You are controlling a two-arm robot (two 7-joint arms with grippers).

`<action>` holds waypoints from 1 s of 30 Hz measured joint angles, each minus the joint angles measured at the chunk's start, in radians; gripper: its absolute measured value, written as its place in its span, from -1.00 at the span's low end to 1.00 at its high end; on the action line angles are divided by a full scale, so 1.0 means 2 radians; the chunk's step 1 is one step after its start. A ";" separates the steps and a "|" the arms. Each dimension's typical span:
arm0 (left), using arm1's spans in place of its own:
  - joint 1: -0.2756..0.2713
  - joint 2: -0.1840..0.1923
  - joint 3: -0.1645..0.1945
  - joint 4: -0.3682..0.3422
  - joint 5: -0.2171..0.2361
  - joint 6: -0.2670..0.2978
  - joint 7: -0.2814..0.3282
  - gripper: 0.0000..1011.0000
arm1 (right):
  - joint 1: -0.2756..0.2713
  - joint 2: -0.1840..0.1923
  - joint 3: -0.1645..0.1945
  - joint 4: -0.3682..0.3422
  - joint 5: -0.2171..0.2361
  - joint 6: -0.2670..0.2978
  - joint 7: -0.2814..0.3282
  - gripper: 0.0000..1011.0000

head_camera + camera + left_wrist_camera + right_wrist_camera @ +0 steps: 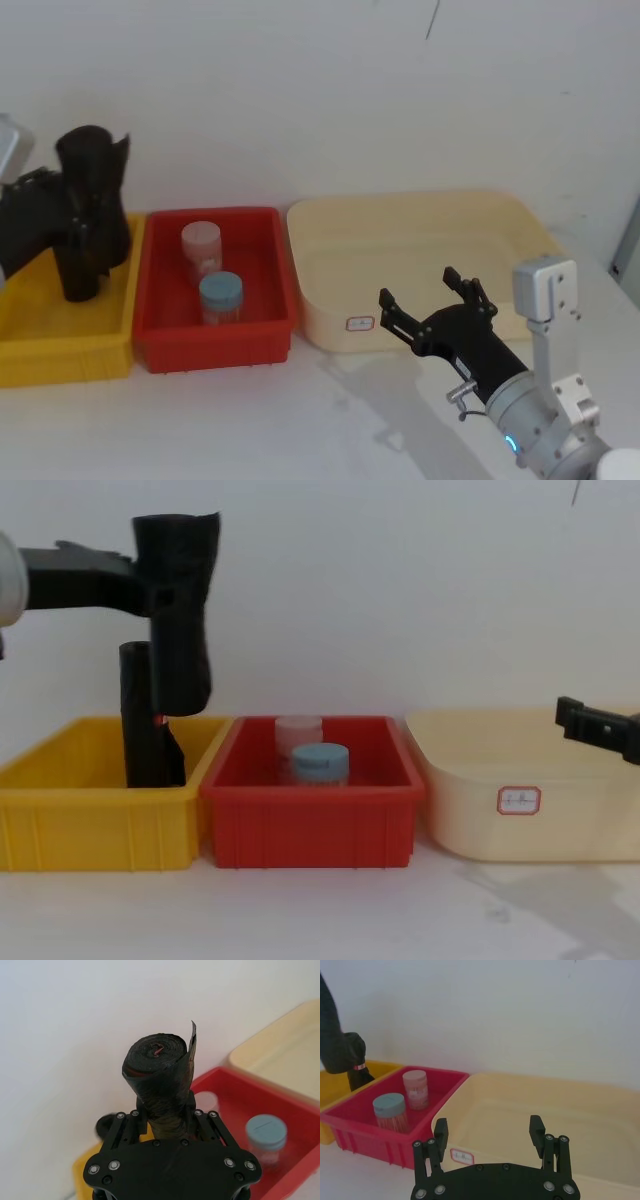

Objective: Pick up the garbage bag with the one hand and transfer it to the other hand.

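The garbage bag [182, 600] is a rolled black plastic bundle, held upright above the yellow bin [90, 830] at the far left. My left gripper [160, 590] is shut on its middle. In the left wrist view the roll's end [157, 1060] rises between the fingers [125, 1125], with a loose flap at its edge. The bag's top also shows in the head view [92, 160]. My right gripper [425, 290] hovers open and holding nothing in front of the cream bin [420, 250], far to the right of the bag. Its fingers [536, 1130] stand wide apart.
A second black bundle [148, 740] with a small red mark stands in the yellow bin, under the held bag. The red bin [215, 345] between the other two holds a pink-lidded jar [200, 245] and a blue-lidded jar [220, 295]. White table lies in front.
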 joint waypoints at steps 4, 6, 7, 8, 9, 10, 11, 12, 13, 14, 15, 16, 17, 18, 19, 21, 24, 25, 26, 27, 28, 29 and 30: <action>-0.018 -0.009 0.010 0.013 -0.001 -0.003 -0.015 -0.22 | 0.011 0.002 0.000 0.004 0.000 0.002 0.008 0.98; -0.029 -0.014 0.015 0.020 -0.001 -0.005 -0.022 -0.22 | 0.019 0.003 0.000 0.007 0.000 0.004 0.014 0.98; -0.033 -0.016 0.017 0.023 -0.001 -0.005 -0.025 -0.22 | 0.021 0.004 -0.001 0.008 0.000 0.005 0.016 0.98; -0.037 -0.018 0.019 0.026 -0.001 -0.006 -0.027 -0.22 | 0.024 0.004 -0.001 0.009 0.000 0.006 0.018 0.98; -0.043 -0.021 0.021 0.033 0.000 -0.007 -0.031 -0.22 | 0.030 0.005 -0.001 0.010 0.000 0.007 0.022 0.98; -0.048 -0.023 0.023 0.037 0.000 -0.008 -0.033 -0.22 | 0.032 0.005 -0.002 0.011 0.000 0.009 0.025 0.98; -0.055 -0.026 0.026 0.043 0.002 -0.010 -0.037 -0.22 | 0.038 0.006 -0.002 0.012 0.000 0.011 0.030 0.98; -0.055 -0.026 0.026 0.043 0.002 -0.010 -0.037 -0.22 | 0.041 0.007 -0.003 0.013 0.000 0.012 0.032 0.98; -0.062 -0.030 0.029 0.050 0.004 -0.011 -0.040 -0.22 | 0.043 0.007 -0.003 0.014 0.000 0.014 0.035 0.98; -0.066 -0.031 0.031 0.054 0.004 -0.012 -0.042 -0.22 | 0.046 0.008 -0.004 0.014 0.000 0.015 0.037 0.98; -0.074 -0.035 0.034 0.062 0.006 -0.014 -0.044 -0.22 | 0.052 0.009 -0.005 0.015 0.000 0.018 0.042 0.98; -0.077 -0.037 0.035 0.066 0.007 -0.015 -0.045 -0.22 | 0.054 0.010 -0.006 0.016 0.001 0.020 0.046 0.98; -0.080 -0.039 0.036 0.069 0.008 -0.016 -0.046 -0.22 | 0.057 0.011 -0.006 0.017 0.001 0.021 0.048 0.98; -0.086 -0.043 0.038 0.076 0.010 -0.018 -0.048 -0.22 | 0.063 0.013 -0.008 0.018 0.001 0.026 0.054 0.98; -0.089 -0.044 0.039 0.079 0.010 -0.019 -0.050 -0.22 | 0.066 0.013 -0.009 0.019 0.001 0.028 0.058 0.98; -0.097 -0.050 0.042 0.090 0.012 -0.022 -0.053 -0.22 | 0.074 0.015 -0.012 0.021 0.001 0.036 0.065 0.98; -0.106 -0.058 0.046 0.102 0.012 -0.025 -0.059 -0.22 | 0.084 0.016 -0.016 0.025 0.001 0.043 0.072 0.98; -0.108 -0.059 0.048 0.106 0.012 -0.026 -0.060 -0.22 | 0.090 0.015 -0.018 0.028 0.001 0.050 0.077 0.98; -0.110 -0.061 0.049 0.109 0.012 -0.027 -0.062 -0.22 | 0.094 0.015 -0.019 0.030 0.001 0.052 0.079 0.98; -0.114 -0.065 0.051 0.116 0.012 -0.029 -0.065 -0.22 | 0.100 0.014 -0.021 0.033 0.001 0.057 0.081 0.98; -0.116 -0.067 0.052 0.119 0.012 -0.029 -0.066 -0.22 | 0.103 0.013 -0.022 0.035 0.001 0.060 0.083 0.98; -0.117 -0.069 0.053 0.121 0.011 -0.030 -0.068 -0.22 | 0.106 0.012 -0.023 0.036 0.001 0.063 0.085 0.98; -0.119 -0.071 0.054 0.124 0.011 -0.031 -0.069 -0.22 | 0.110 0.011 -0.024 0.038 0.001 0.066 0.085 0.98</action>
